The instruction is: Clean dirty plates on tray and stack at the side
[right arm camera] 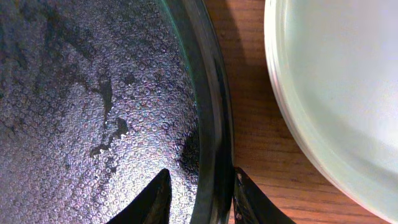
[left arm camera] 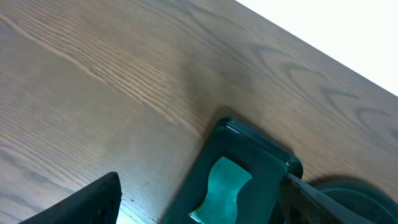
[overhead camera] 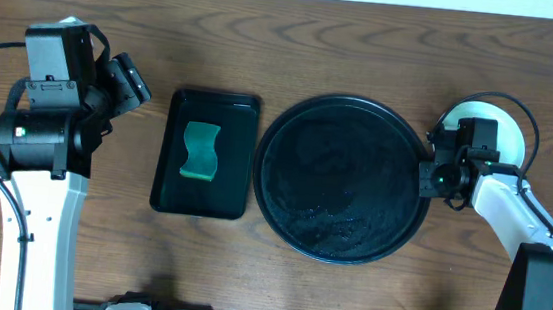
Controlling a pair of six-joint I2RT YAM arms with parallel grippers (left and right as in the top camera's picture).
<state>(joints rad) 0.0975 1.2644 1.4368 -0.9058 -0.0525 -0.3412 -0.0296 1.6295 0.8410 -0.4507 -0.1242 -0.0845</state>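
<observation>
All plates (right arm camera: 336, 93) stacked just right of tray (overhead camera: 344, 181), close, not touching. Right gripper (right arm camera: 199, 196) straddles tray rim, narrow; can't tell if clamped. Left gripper (left arm camera: 199, 202) wide, empty. Risk: any rightward shove drives tray into plates.

plates (overhead camera: 511, 145) (right arm camera: 336, 81): round, pale white-mint and glossy, they are lying flat in one pile towards the far right corner of the table; layered rims are showing, but the count is unclear.
tray (overhead camera: 344, 181) (right arm camera: 211, 93): large, round and black with a raised rim, it is sitting flat right of the table's middle; its textured floor is glistening with wet streaks.
spacing: the plates are lying just beside the tray's right rim, not touching it.
</observation>
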